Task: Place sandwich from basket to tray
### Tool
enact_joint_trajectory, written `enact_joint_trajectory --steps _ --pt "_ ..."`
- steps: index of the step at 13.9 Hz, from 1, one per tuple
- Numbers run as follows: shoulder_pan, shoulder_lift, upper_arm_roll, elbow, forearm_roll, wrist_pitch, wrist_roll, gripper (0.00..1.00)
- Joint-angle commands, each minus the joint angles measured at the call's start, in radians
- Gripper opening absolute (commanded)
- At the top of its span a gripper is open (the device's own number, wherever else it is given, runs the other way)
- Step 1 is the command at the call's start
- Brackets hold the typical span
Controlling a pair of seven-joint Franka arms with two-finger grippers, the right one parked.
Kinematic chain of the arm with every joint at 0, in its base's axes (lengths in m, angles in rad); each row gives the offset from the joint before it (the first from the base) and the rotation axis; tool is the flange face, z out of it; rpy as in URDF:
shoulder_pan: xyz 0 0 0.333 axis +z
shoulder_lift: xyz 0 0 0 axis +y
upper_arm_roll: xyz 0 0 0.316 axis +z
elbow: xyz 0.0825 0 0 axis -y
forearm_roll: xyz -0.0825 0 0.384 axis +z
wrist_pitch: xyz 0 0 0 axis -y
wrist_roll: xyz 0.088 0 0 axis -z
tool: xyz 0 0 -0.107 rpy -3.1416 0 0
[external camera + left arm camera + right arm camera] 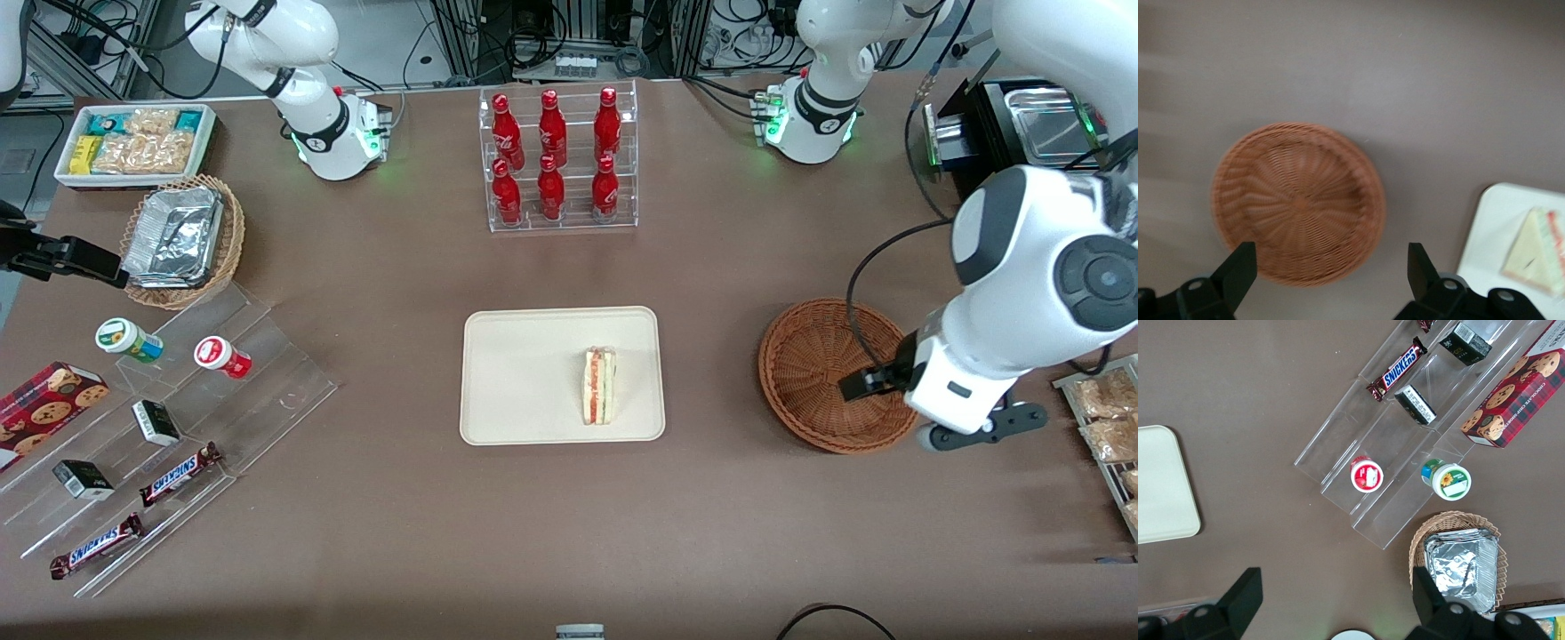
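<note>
Front view shows the sandwich point(599, 386) lying on the tray point(524, 378), toward the tray's working-arm end; the basket point(822, 369) sits on the table point(711, 267) well apart from the tray, holding nothing; the gripper point(858, 384) hangs above the basket's working-arm edge; in the left wrist view its fingers point(1238, 270) stand spread wide, grasping nothing
</note>
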State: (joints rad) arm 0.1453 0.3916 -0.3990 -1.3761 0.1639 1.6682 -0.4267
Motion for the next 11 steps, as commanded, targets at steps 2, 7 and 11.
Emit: enact_joint_trajectory --steps 2,7,11 --pt "-0.101 -0.131 0.237 -0.017 -0.148 -0.119 0.212 1.0" --pt "-0.142 -0.27 0.341 -0.054 -0.152 -0.296 0.273 1.0" --pt "-0.181 -0.323 0.422 -0.081 -0.141 -0.335 0.279 1.0"
